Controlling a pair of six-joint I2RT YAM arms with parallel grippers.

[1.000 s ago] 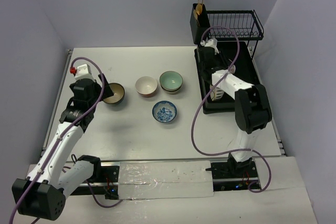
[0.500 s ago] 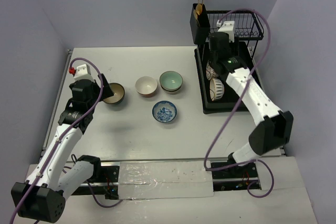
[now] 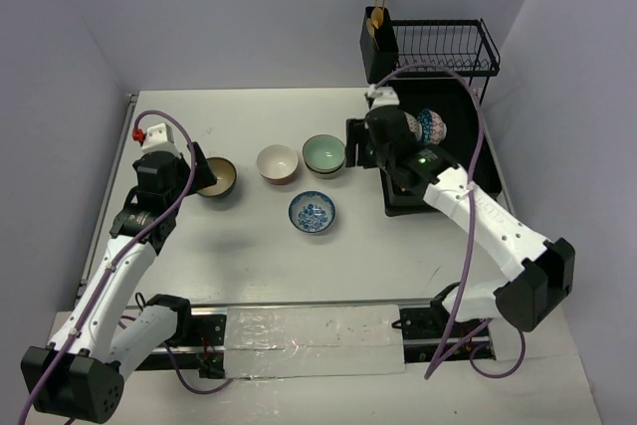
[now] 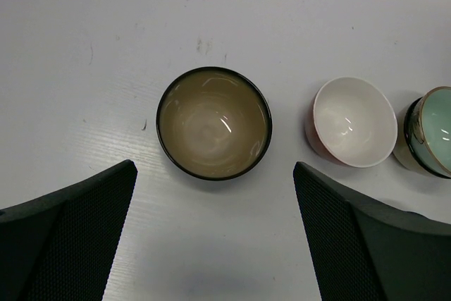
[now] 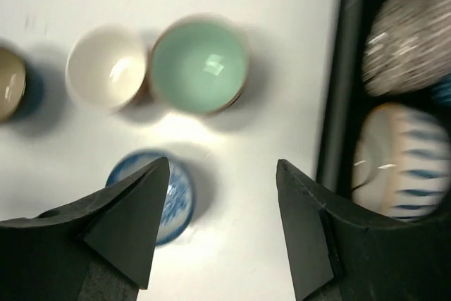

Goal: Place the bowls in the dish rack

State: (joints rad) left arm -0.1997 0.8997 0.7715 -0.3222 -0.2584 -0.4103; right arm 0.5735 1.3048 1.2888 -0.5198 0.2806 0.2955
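Five bowls stand on the white table: tan dark-rimmed (image 3: pixel 216 177), white with red outside (image 3: pixel 278 162), mint green (image 3: pixel 324 153) stacked in another dark-rimmed one, and blue patterned (image 3: pixel 312 212). My left gripper (image 3: pixel 199 171) is open and empty, just left of the tan bowl; in the left wrist view the tan bowl (image 4: pixel 213 123) lies ahead of the open gripper (image 4: pixel 215 202). My right gripper (image 3: pixel 356 151) is open and empty between the mint bowl and the black dish rack (image 3: pixel 478 67). The right wrist view shows the gripper (image 5: pixel 224 209) beside the blue bowl (image 5: pixel 176 199), below the mint bowl (image 5: pixel 199 64).
Three patterned bowls (image 5: pixel 412 33) (image 5: pixel 402 160) stand on edge in the rack's lower tray (image 5: pixel 338 89). A black cutlery holder with gold forks (image 3: pixel 379 7) hangs on the rack's left end. Purple walls close in the table at the back and both sides.
My right arm swung out of the dish rack, left and nearer, to hover over the table beside the mint and blue bowls. The left arm has barely moved.
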